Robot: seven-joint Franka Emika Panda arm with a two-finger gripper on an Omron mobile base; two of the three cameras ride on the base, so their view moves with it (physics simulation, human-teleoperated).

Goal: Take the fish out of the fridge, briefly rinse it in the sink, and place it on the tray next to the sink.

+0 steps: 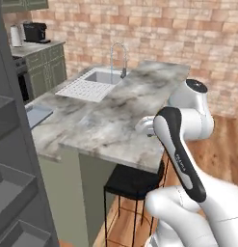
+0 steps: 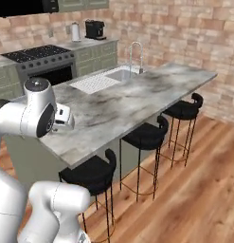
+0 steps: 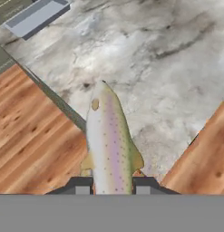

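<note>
My gripper [image 3: 109, 185] was clenched on the fish [image 3: 109, 140], above the marble counter [image 1: 120, 116] edge. Further lay the tray [image 3: 37, 16], then the sink [image 1: 105, 75], and a brick wall [image 1: 154, 29] behind.

The marble counter [image 1: 115, 116] blocks the way toward the sink [image 1: 102, 76] at eleven o'clock — only the tap [image 1: 121, 58] rises there; fridge [image 1: 14, 159] shelves wall nine o'clock.
</note>
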